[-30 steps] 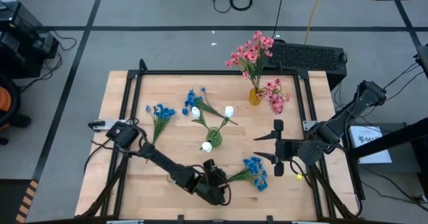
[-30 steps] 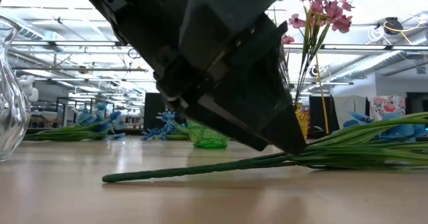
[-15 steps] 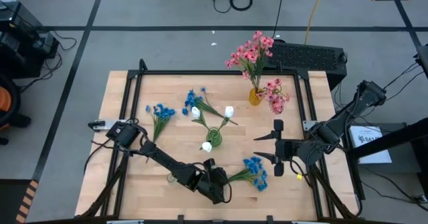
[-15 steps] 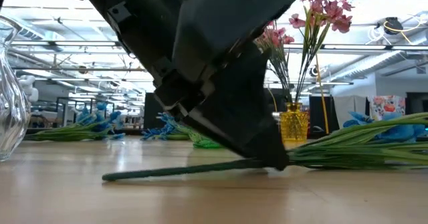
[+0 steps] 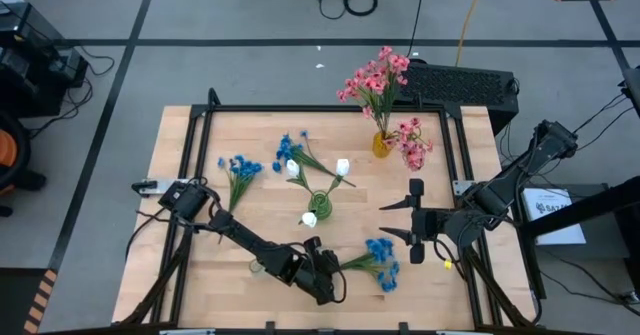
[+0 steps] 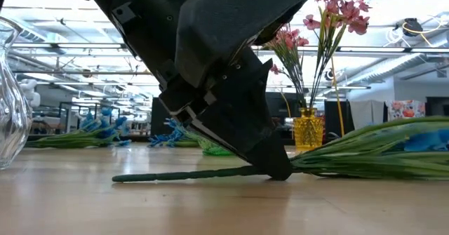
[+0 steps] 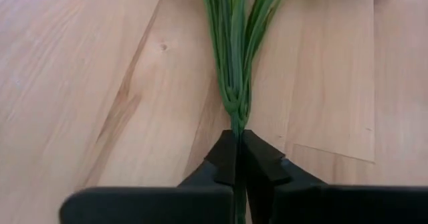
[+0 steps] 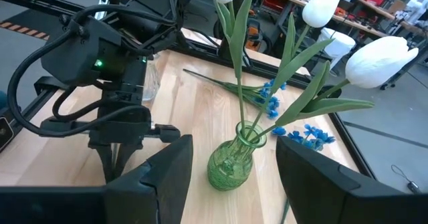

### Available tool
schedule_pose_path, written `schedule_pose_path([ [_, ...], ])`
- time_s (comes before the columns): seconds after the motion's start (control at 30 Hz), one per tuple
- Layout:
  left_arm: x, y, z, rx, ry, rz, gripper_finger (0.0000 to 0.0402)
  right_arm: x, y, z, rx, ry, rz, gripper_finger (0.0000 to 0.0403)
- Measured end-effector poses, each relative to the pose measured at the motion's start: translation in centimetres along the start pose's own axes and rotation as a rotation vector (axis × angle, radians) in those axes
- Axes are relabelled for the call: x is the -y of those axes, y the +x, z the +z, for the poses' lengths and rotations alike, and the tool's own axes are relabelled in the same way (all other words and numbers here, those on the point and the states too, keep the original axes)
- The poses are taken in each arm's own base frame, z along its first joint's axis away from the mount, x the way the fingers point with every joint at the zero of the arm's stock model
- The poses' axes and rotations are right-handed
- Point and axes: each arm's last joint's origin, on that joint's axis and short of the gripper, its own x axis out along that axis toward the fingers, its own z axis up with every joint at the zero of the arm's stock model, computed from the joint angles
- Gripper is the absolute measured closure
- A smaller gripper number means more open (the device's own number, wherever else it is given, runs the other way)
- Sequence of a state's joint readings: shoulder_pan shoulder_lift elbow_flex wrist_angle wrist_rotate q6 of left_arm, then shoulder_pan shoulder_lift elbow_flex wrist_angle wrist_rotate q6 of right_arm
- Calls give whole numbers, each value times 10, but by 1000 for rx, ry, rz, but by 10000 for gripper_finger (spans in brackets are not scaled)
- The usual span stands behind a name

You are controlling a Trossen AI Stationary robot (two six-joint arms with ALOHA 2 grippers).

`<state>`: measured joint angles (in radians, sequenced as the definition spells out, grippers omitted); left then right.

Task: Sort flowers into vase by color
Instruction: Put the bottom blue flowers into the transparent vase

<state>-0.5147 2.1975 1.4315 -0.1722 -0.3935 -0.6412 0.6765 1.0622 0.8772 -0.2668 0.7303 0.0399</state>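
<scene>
Closing in the last second, the left claw at lower centre of the high view now pinches together on the green stem of the blue spray, lying on the table just to its right. That makes the pickup ready, I judge, with lifting next. Further right, the right claw waits with fingers apart, holding nothing.

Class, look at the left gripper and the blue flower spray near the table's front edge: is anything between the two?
Nothing is. The left gripper is shut directly on the blue flower spray, clamping its green stem low over the table.
</scene>
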Motion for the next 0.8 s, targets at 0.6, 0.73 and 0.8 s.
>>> schedule_pose_path([
  [0.6, 15, -106, 57, 201, 57, -189, 388, 22, -25, 16, 140, 162, 4, 195],
  [0.73, 17, -143, 67, 278, 82, -222, 388, 31, -33, 18, 168, 231, -51, 195],
  [0.8, 18, -162, 71, 322, 99, -228, 388, 34, -36, 19, 177, 245, -70, 195],
])
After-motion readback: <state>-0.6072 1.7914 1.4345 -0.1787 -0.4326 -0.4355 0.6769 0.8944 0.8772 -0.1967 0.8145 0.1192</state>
